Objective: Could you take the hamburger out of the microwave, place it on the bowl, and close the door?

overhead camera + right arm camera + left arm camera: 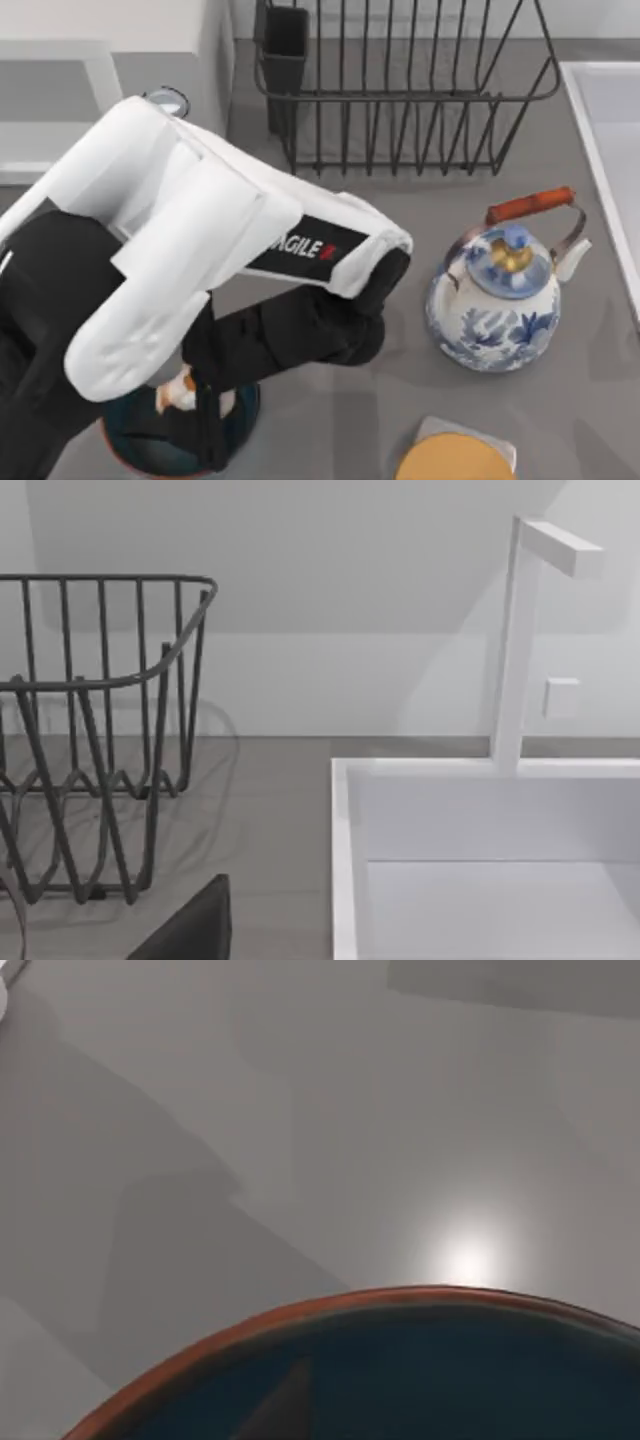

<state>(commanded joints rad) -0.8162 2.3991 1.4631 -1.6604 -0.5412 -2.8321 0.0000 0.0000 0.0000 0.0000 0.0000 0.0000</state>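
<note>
- Your left arm (190, 260) stretches from the desk's left edge across its front-left part, covering much of the bowl (140, 440).
- You find the bowl at the front edge of the desk, left of centre; in the left wrist view its reddish-brown rim (330, 1310) curves just below the camera, with bare grey desk (300, 1110) beyond.
- The hamburger (178, 392) sits inside the bowl, a small cream and orange lump peeking out beside the arm's dark wrist.
- Whether the left gripper's fingers are spread or closed, you cannot tell; the arm's own body hides them.
- The microwave (150, 50) stands at the back-left corner, one silver knob (166, 99) showing past the arm.
- A dark wire rack (400, 90) stands along the back edge, and a blue-and-white kettle (500, 300) stands right of centre.
- A yellow-orange disc (455, 460) lies at the front edge.
- Your right wrist view looks over the rack towards a white sink (480, 860) and its tap (520, 640).
</note>
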